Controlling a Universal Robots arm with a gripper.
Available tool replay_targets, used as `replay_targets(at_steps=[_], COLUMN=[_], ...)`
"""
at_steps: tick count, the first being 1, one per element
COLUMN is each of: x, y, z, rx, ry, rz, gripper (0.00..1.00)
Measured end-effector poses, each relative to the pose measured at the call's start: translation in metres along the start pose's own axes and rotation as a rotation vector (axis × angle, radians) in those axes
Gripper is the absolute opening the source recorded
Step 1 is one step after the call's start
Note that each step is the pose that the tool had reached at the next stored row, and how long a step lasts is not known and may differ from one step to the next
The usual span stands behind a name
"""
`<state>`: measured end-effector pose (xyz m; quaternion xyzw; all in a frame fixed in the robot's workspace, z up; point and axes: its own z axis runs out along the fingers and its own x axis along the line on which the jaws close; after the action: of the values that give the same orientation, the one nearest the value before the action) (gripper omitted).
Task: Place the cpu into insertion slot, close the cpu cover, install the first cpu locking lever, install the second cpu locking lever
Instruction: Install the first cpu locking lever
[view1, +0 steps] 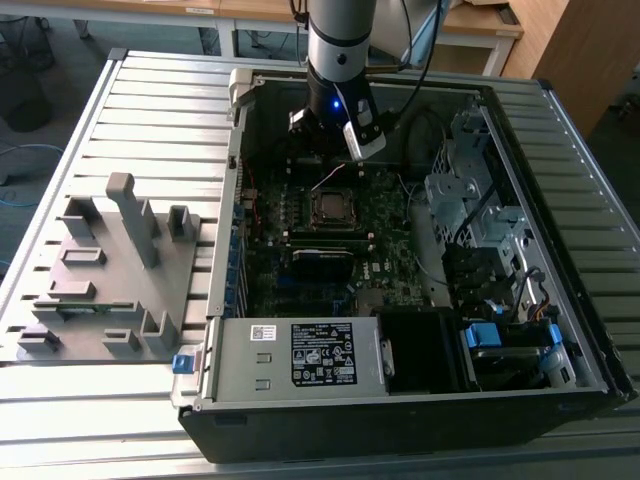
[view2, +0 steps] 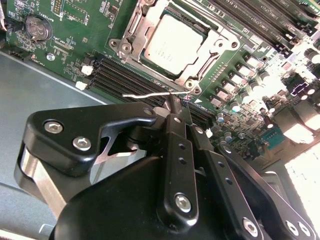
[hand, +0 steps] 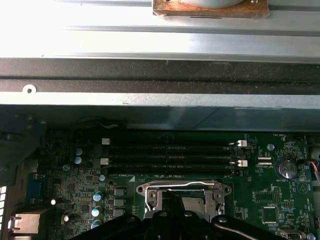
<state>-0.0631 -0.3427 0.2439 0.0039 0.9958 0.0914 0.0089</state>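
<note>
Pinching the end of a thin silver locking lever (view2: 145, 95), the jaws are pressed together at their tips, which sit right at one edge of the insertion slot (hand: 142, 190). The wire runs along that edge, between the socket and a bank of long black memory slots (hand: 170, 155) just beside the tips.

The cpu (view2: 172, 42) lies seated in the slot just beyond the jaws, its dull metallic top facing up. The cpu cover (view2: 218, 46) is folded down flat around it, so the chip shows through the cut-out centre. A round coin battery (view2: 37, 27) sits on the green motherboard (view2: 75, 50), off to one side of the jaws and past the ends of the memory slots.

In the exterior view the arm (view1: 338, 40) reaches down into an open computer case (view1: 560, 380) lying on a slatted metal surface (view1: 150, 100). A grey moulded fixture (view1: 110, 260) stands well apart from the jaws, outside the case.
</note>
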Motion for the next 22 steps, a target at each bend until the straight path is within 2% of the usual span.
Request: replay_targets(at_steps=[6,8,11,13,22], x=[0.0000,0.0000,0.0000,0.0000,0.0000], y=[0.0000,0.0000,0.0001,0.0000,0.0000], z=[-0.0002,-0.0002,-0.0001,-0.0001,-0.0001], rx=[-0.0005,-0.0081,-0.0099,-0.0198,-0.0205], ry=[0.0001,0.0002,0.0001,0.0001,0.0001], rz=[0.000,0.000,0.000,0.000,0.000], gripper=[0.10,0.10,0.10,0.10,0.10])
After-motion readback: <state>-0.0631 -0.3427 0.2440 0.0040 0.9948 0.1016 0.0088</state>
